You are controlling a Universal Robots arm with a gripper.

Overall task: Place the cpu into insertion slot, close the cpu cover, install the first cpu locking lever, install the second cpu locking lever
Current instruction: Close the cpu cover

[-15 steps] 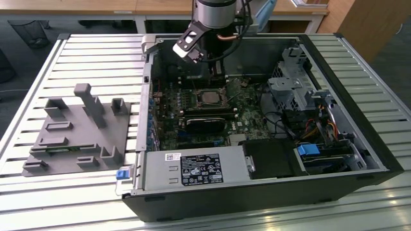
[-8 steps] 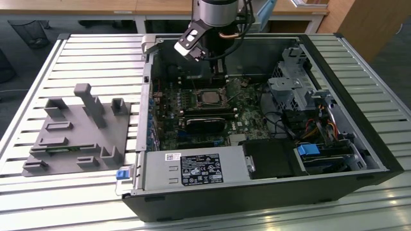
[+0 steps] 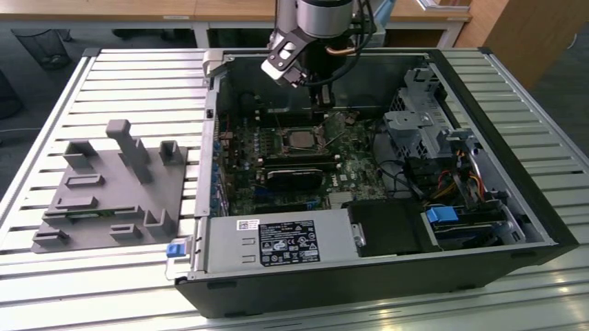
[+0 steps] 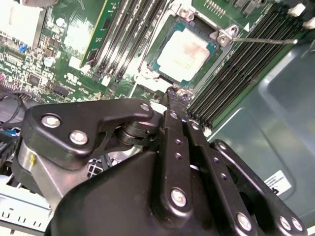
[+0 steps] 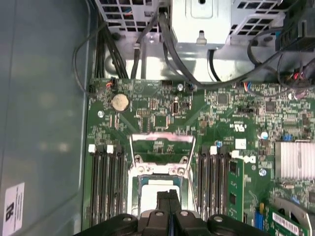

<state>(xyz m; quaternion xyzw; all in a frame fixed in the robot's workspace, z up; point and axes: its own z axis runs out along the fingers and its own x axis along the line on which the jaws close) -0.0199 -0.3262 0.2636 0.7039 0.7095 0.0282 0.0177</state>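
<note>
Open room: in the exterior view the arm reaches down into the open computer case (image 3: 387, 276), and the gripper (image 3: 324, 118) hangs over the motherboard (image 3: 359, 162) close to the case's far wall. The slot is hemmed in by banks of black memory slots (image 5: 103, 182) on two opposite sides. Beyond one bank we see the flat grey case wall (image 5: 44, 123) close by. The board above the socket is low and flat up to the cables (image 5: 167, 44) and the drive cage (image 5: 202, 19).

Task's thing: the cpu (image 4: 184, 53) lies flat in the insertion slot (image 5: 133, 189), silvery top up, with a thin green edge showing around it. The cpu cover (image 5: 162, 135) is swung open, and the board shows through its cut-out. A thin locking lever (image 4: 261, 41) sticks out from one socket corner over the memory slots, unlatched.

Gripper: in both wrist views the fingers are pressed together, and we see nothing between them. The tips sit just beside the socket's edge, partly over it.

Around: a green memory module (image 5: 235, 187) stands in one slot, and a finned silver heatsink (image 5: 295, 160) lies further off. On the exterior view's left a grey fixture block (image 3: 110, 186) rests on the slatted table (image 3: 138, 76), close beside the case
</note>
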